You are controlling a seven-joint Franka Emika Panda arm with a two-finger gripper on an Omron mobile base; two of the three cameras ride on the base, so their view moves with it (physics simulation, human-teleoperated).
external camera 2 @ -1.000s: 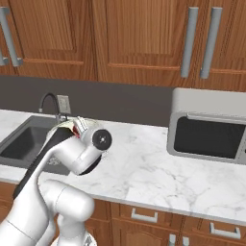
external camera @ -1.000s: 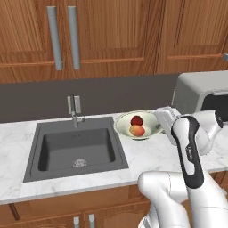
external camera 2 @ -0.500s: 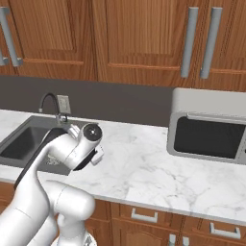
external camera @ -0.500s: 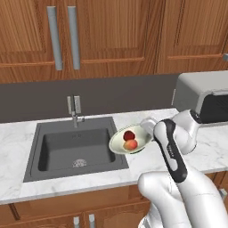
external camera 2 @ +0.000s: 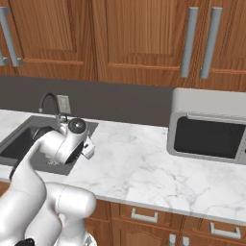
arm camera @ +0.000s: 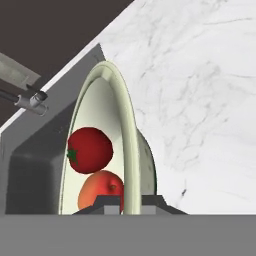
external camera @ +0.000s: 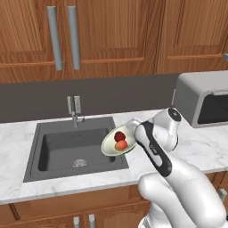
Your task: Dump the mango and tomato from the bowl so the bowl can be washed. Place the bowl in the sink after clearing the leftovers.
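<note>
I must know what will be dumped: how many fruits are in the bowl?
2. The tomato lies above the mango, touching it, both inside the tilted bowl over the sink's right edge. None seems hidden.

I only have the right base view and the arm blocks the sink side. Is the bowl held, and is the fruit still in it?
Observer: Yes. In the hand view the gripper is shut on the bowl rim, with the tomato and mango inside.
Operator: Where is the bowl relative to the sink?
Observer: In the left base view it hangs tipped over the sink at its right edge.
Operator: Anything in the basin?
Observer: I see just the drain.
</note>
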